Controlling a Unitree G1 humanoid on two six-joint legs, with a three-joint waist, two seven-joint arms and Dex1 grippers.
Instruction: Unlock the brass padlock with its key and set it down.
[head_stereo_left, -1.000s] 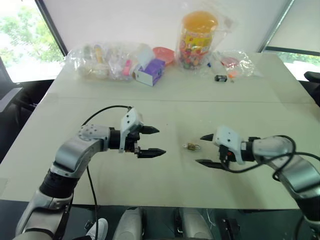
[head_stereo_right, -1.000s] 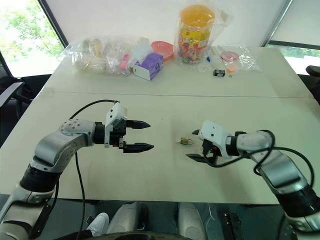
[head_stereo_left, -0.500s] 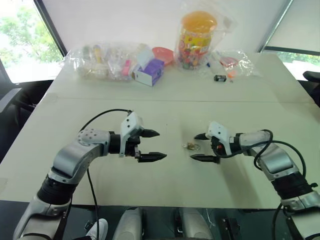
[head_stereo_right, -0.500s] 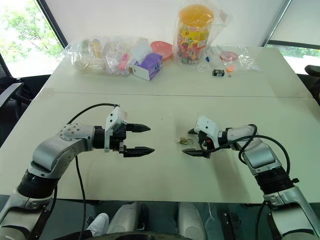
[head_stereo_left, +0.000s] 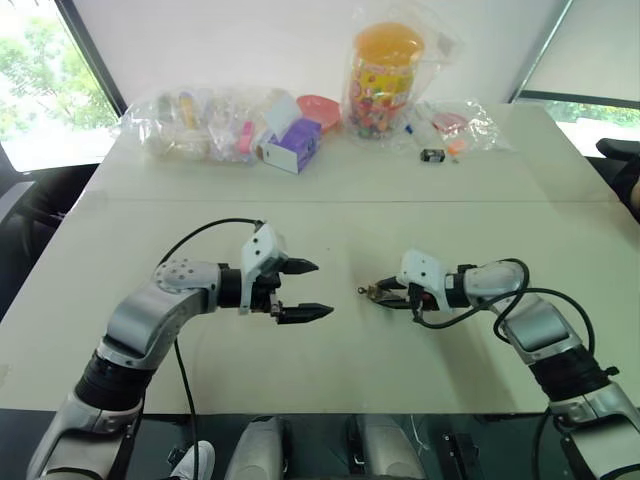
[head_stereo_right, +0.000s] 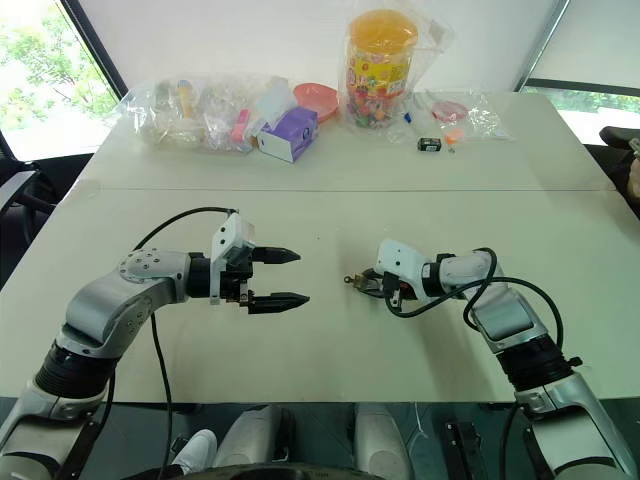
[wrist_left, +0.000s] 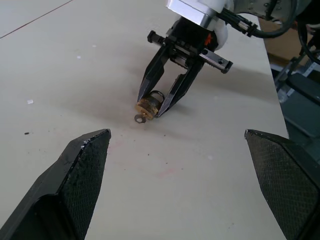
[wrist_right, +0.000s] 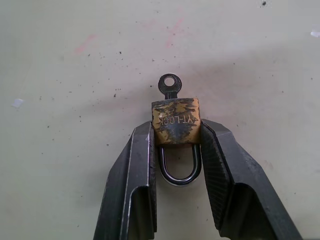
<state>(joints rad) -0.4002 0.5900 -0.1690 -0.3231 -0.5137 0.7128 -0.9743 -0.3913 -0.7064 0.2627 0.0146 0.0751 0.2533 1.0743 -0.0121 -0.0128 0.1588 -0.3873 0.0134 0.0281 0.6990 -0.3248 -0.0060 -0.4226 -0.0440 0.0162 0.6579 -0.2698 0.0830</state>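
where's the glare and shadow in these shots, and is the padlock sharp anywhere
Head views: bright windows blow out the upper corners, soft shadows under both arms. Right wrist view: the brass padlock and the key are crisp between the right gripper fingers, faint shadow beneath.

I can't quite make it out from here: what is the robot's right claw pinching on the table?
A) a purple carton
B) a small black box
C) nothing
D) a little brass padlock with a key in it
D: the right claw squeezes the padlock between its fingers, with the key sticking out of it.
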